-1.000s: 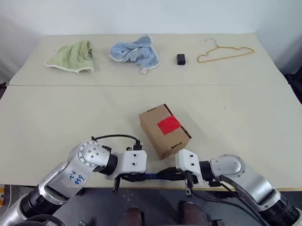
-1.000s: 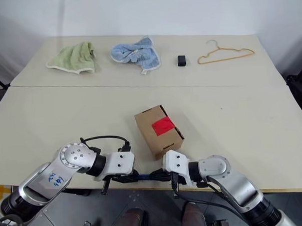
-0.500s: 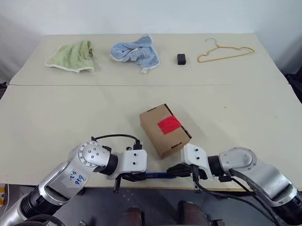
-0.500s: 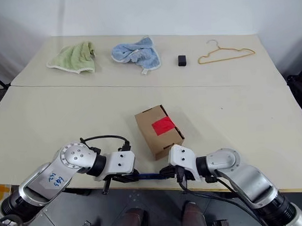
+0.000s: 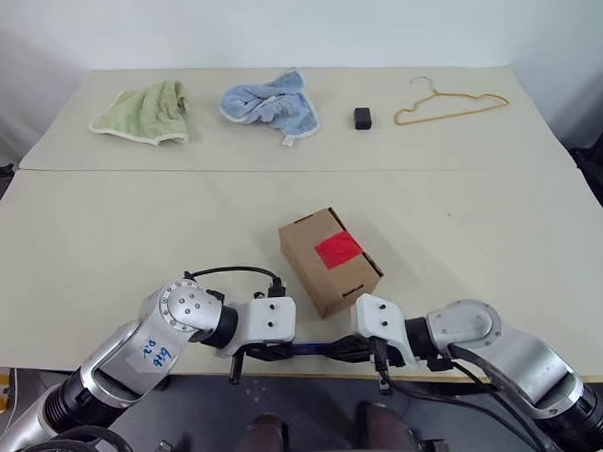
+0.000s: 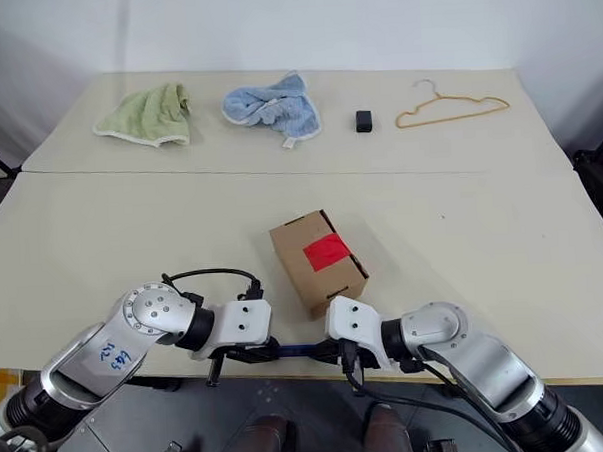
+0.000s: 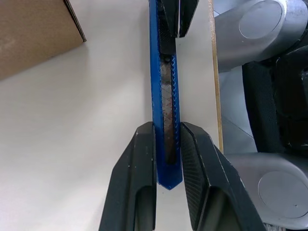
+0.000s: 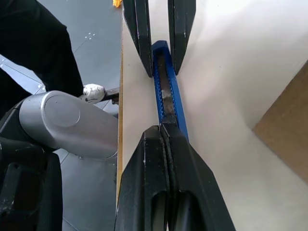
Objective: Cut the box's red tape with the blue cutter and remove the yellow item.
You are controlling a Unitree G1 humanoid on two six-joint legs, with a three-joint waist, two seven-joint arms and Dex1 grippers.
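Over the desk's near edge, the blue cutter [image 7: 163, 91] stretches between both claws: the left gripper [image 7: 167, 144] clamps one end between its fingers, and the right gripper [image 8: 166, 139] is clenched tight on the slider at the other end. Just beyond them, toward the desk's middle, sits the box [image 5: 329, 260], its red tape [image 5: 338, 249] uncut across the top seam. Along the far edge lie a green towel [image 5: 144, 114], blue cloth [image 5: 269, 102], small black block [image 5: 362, 118] and wire hanger [image 5: 448, 104]
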